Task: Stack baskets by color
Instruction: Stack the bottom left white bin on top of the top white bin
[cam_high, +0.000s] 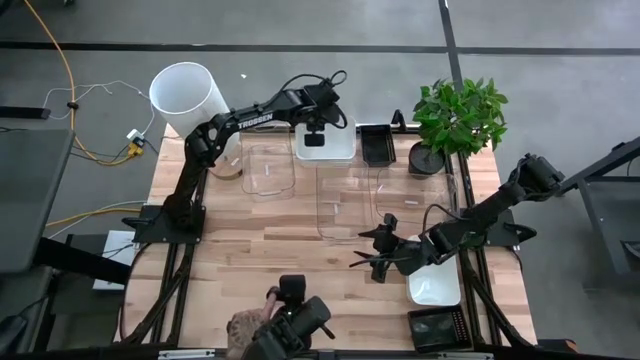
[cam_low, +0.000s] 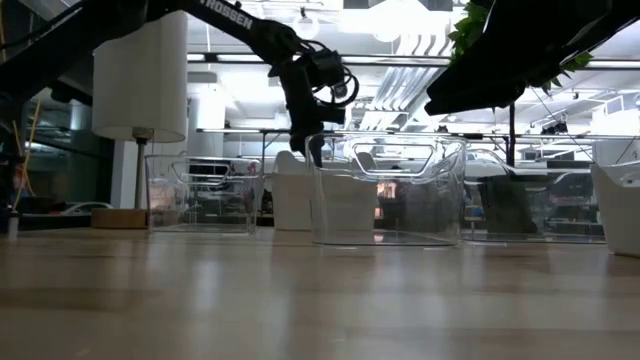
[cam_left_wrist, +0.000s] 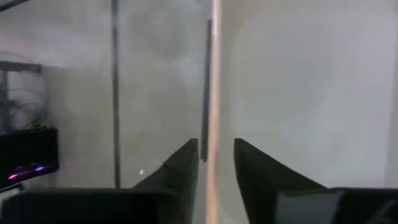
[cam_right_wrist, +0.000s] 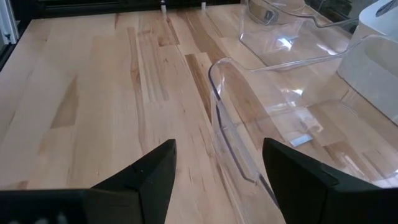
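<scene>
Hovering, left pincer: it is hanging over the white basket at the far middle of the bench; in the left wrist view its two dark fingers are standing a narrow gap apart astride a thin upright edge, which may be the basket's wall, and whether they are pressing on it cannot be told.
Waiting, right pincer: it is held well above the near middle of the bench, its fingers spread wide with nothing between them, just beside the rim of the middle clear basket.
Clear baskets: three are standing across the middle of the bench, one at the left, the middle one again, and one at the right beside it.
White baskets: the far one is sitting between the left clear basket and a black basket; another white basket is lying near the right front, partly under the right arm.
Black baskets: the second one is resting at the right front corner.
Other things: a big white cylinder is standing at the far left corner, and a potted green plant at the far right.
</scene>
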